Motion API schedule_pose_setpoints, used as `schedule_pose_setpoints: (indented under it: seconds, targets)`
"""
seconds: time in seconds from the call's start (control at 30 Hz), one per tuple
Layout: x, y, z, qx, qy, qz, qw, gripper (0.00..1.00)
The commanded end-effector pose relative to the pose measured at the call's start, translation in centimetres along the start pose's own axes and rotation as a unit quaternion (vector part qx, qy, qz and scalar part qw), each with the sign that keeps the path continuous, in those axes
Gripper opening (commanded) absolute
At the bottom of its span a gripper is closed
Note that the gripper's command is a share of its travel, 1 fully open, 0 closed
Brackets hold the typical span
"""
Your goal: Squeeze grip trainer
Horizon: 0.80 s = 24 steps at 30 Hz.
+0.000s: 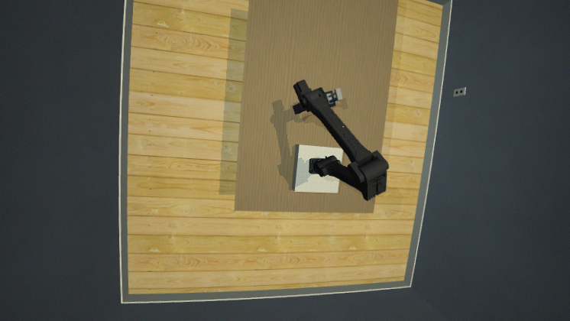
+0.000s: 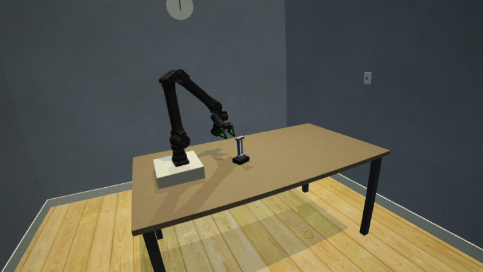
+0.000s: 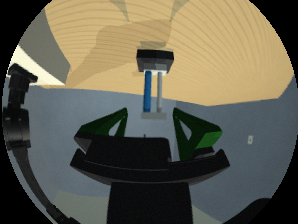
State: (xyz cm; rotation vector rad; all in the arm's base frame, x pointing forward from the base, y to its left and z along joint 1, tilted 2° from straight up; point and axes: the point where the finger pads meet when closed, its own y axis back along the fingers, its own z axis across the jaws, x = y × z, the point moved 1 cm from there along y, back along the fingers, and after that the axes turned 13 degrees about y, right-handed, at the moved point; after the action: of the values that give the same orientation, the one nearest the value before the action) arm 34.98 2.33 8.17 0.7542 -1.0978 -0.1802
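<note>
The grip trainer (image 2: 239,150) stands upright on the table on a black base, with a blue bar and a thinner pale bar joined by a pale cap on top. It also shows in the top view (image 1: 334,95) and in the wrist view (image 3: 154,83). My gripper (image 2: 225,131), with green fingers, is open and empty. It hangs a little above and to the left of the trainer's top, apart from it. In the wrist view the gripper (image 3: 149,129) has its fingers spread on either side, with the trainer beyond them and not between them.
The arm's white base block (image 2: 178,168) sits on the table to the left of the trainer. The table's front edge (image 2: 256,203) and right corner (image 2: 385,151) lie well away from the trainer.
</note>
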Motion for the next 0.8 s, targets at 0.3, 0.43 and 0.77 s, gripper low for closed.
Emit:
schedule_pose_setpoints:
  seconds: [0.3, 0.43, 0.77]
  targets:
    - [2.2, 3.8, -1.7, 0.023, -0.045, 0.002, 0.999, 0.76]
    - [2.3, 3.8, -1.6, 0.02, -0.047, 0.001, 0.999, 0.76]
    - [2.4, 3.7, -1.5, 0.019, -0.048, 0.001, 0.999, 0.76]
